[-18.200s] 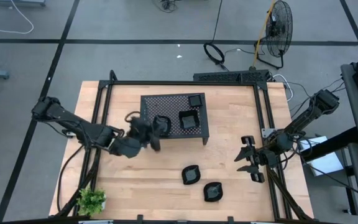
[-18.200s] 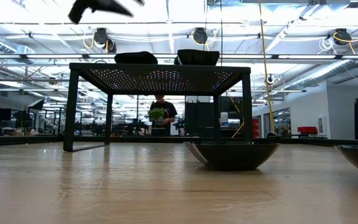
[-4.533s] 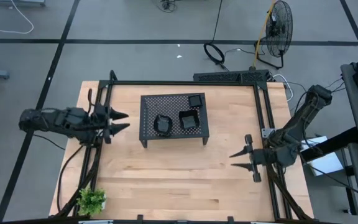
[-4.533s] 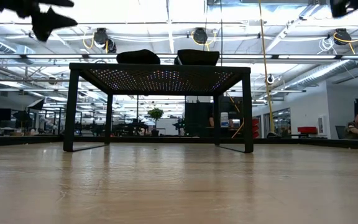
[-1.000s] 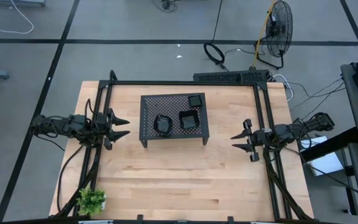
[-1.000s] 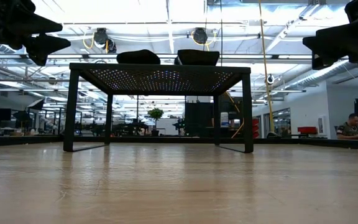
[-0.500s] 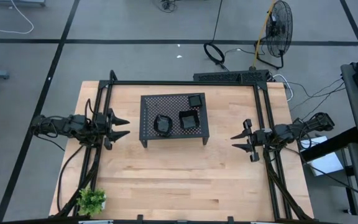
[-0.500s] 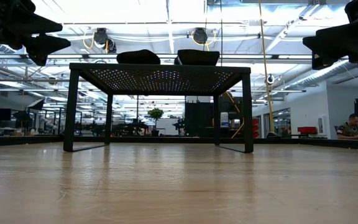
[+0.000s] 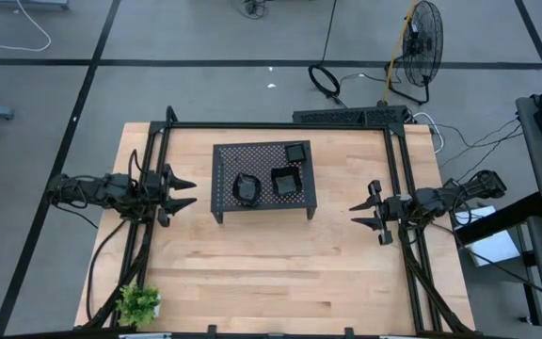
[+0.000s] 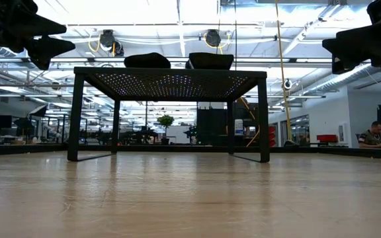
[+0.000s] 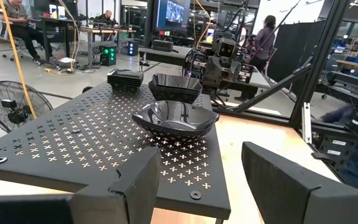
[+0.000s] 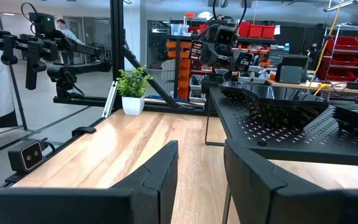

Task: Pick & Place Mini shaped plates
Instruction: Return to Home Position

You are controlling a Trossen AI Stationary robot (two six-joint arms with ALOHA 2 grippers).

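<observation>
Both arms have drawn back and the two dishes once on the table (image 9: pixel 252 282) are gone: the left gripper (image 9: pixel 190 192), fingers apart and empty, sits centre left in the high view, the right gripper (image 9: pixel 358 216), likewise parted, centre right. The mini shaped plates (image 9: pixel 246 189) sit grouped on the perforated rack (image 9: pixel 262 155), upper centre. Glossy, stiff, probably light and slippery, they suit a rim pinch; stack counts are unclear.

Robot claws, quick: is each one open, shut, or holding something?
Left gripper: open, holding nothing.
Right gripper: open, holding nothing.
</observation>
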